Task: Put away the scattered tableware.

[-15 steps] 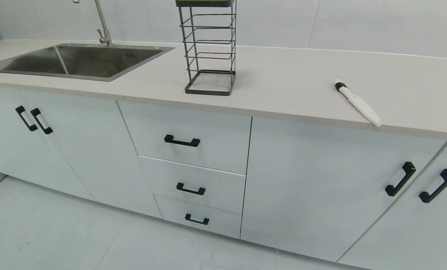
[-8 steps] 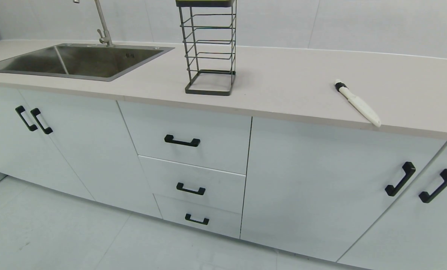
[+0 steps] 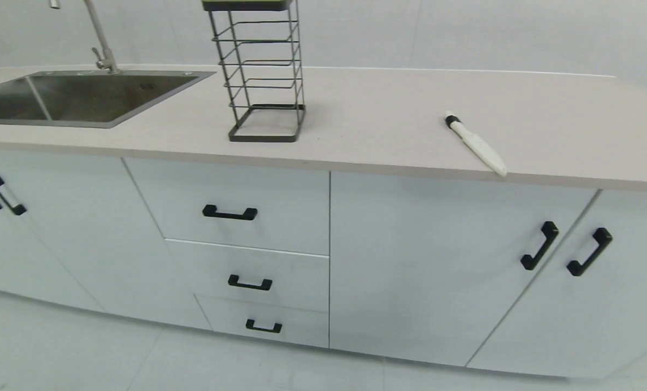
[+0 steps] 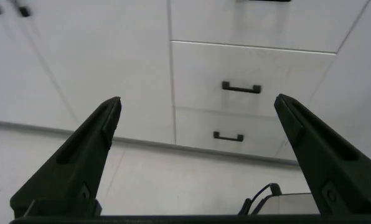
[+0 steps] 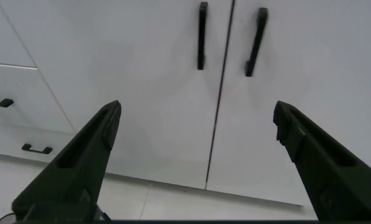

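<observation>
A white knife (image 3: 476,145) with a black end lies on the beige countertop (image 3: 388,125), at the right near the front edge. A black wire rack (image 3: 262,76) stands empty on the counter to its left. My left gripper (image 4: 197,102) is open and held low in front of the drawers (image 4: 241,88). My right gripper (image 5: 197,107) is open too, low before the right cabinet doors (image 5: 229,43). Nothing sits between either pair of fingers.
A steel sink (image 3: 79,98) with a tap (image 3: 98,32) is set into the counter at the far left. Three drawers with black handles (image 3: 230,213) sit below the rack, cabinet doors on both sides. Pale floor tiles (image 3: 84,353) lie in front of the cabinets.
The whole head view has shifted, so the camera has moved: everything now sits further left and the counter looks more level. The knife and rack keep their places on the counter.
</observation>
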Controlling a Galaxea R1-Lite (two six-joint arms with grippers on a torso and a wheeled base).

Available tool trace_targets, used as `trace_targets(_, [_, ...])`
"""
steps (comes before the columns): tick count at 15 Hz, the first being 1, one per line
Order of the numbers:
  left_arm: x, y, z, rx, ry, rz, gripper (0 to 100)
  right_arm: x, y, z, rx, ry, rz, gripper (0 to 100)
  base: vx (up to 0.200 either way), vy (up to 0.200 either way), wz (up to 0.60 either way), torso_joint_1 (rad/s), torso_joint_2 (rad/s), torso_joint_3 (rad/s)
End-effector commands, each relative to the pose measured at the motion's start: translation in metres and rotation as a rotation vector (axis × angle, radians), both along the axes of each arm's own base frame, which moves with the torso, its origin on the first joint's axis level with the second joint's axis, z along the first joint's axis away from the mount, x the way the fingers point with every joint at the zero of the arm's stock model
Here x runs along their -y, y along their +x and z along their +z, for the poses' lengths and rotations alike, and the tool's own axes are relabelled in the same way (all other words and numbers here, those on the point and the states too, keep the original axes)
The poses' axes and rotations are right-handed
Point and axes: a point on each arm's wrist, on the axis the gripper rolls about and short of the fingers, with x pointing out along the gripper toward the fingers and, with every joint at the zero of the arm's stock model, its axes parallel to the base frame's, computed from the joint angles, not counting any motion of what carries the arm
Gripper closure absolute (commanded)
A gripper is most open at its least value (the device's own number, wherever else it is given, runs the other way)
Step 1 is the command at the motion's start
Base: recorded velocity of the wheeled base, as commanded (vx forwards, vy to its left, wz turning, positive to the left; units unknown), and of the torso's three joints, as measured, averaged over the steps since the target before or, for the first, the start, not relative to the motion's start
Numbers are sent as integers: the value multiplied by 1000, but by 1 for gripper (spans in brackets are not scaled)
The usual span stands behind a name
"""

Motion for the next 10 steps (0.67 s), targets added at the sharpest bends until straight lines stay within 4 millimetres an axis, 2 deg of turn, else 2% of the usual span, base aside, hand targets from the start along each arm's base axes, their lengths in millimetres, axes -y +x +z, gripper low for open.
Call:
trace_targets(1, [0,0,0,-2,0,0,0,0,0,0,-1,1,0,0,0,0,-600,7,2,7])
trace_targets(5, [0,0,0,-2,1,7,0,0,0,0,-1,0,0,0,0,0,0,0,0,0])
trace_targets(9, [0,0,0,-1,1,5,0,0,0,0,-3,0,0,0,200,0,0,1,-2,-1])
trace_targets(10, [0,0,0,-1,0,7,0,0,0,0,-1,0,0,0,0,0,0,0,0,0])
